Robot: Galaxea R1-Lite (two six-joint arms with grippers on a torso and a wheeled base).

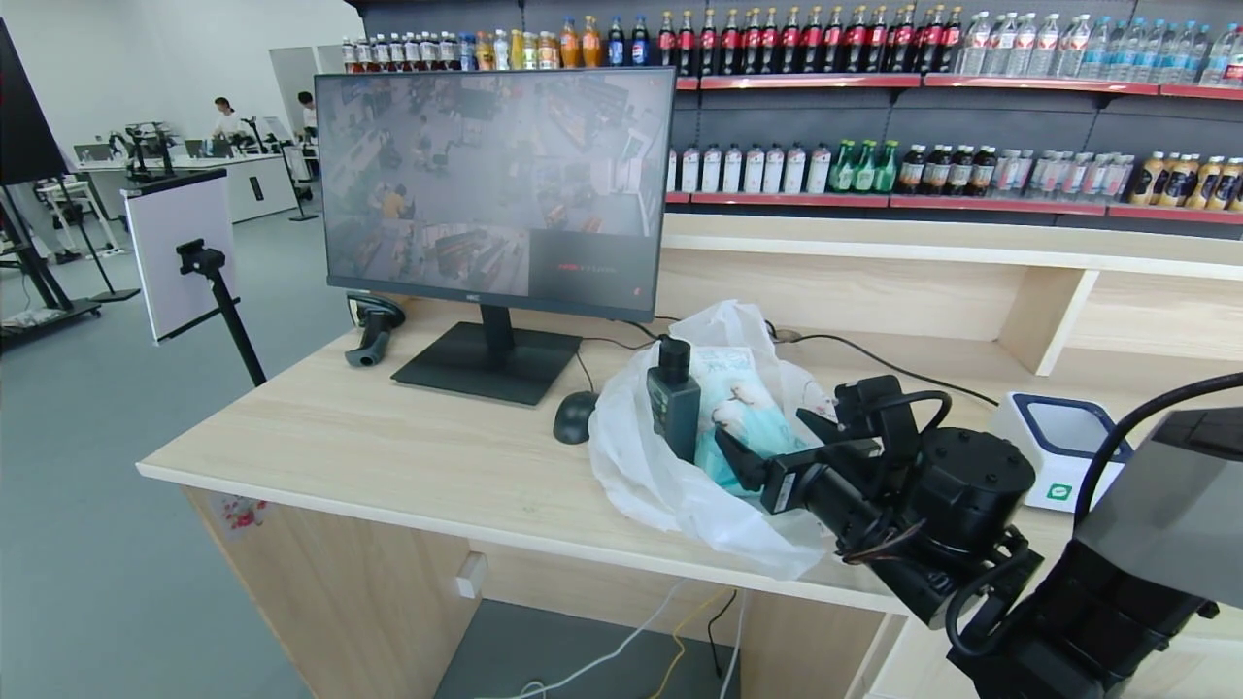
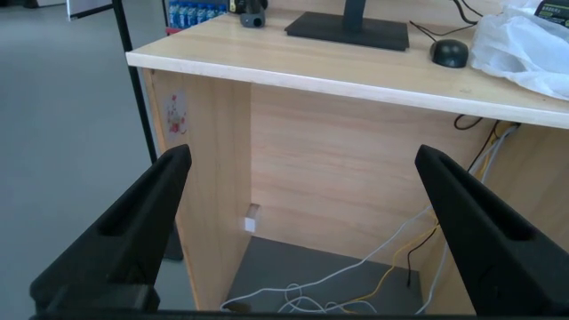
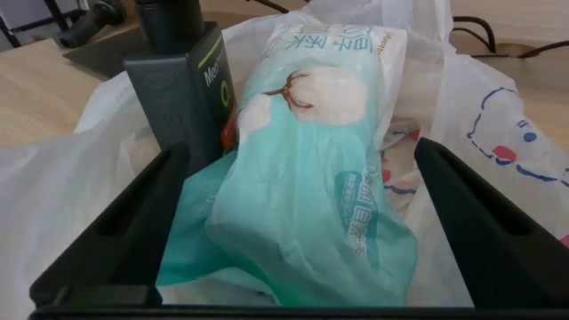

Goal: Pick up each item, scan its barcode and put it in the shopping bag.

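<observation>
Along the countertop (image 1: 388, 442) we see one handheld scanner (image 1: 369, 335) near the back left corner, one monitor (image 1: 495, 194), one mouse (image 1: 575, 416), one white shopping bag (image 1: 660, 485) by the front edge and one scanner box (image 1: 1063, 442) toward the right. Our left gripper (image 2: 302, 156) hangs spread wide and empty in front of the front edge. Our right gripper (image 1: 767, 437), also spread wide and empty, hovers in front of the bag's one dark bottle (image 1: 673, 398) and one tissue pack (image 1: 738, 388).

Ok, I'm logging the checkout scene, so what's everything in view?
shopping bag: one, white, on counter
bottle: one, dark, upright in bag
soft pack: one, teal-white, in bag beside bottle
monitor: one, black, on counter
mouse: one, black, between monitor and bag
handheld scanner: one, black, left of monitor
desktop scanner: one, white, right of bag
drink bottles: many, mixed, shelves behind
right gripper: fingers open, at bag
left gripper: fingers open, facing counter's front
</observation>
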